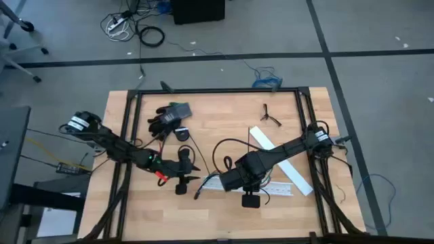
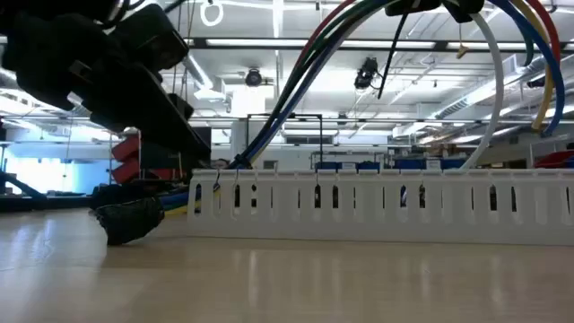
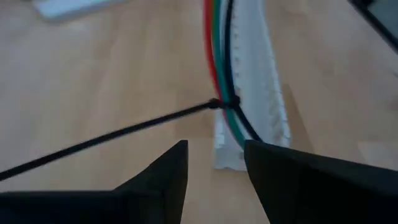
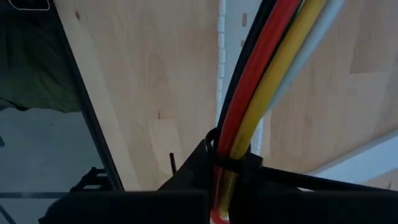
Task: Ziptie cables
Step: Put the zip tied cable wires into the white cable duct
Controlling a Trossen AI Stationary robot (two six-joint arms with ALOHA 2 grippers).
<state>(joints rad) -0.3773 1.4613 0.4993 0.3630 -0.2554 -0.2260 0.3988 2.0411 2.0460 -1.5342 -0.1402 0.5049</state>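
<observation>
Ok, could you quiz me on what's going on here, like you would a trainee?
1. True or false: the ziptie is already looped round the cables.
2. Which gripper holds the cables? A: left gripper. B: right gripper.
3. What lies on the table beside the tied spot?

Key: 1 true; 2 B; 3 the white channel.

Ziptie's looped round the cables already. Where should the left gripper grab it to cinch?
Probably the free tail of the ziptie, a little out from the loop on the cables. It runs straight and clear of the white channel. The left gripper is open just short of it; close across the strap.
</observation>
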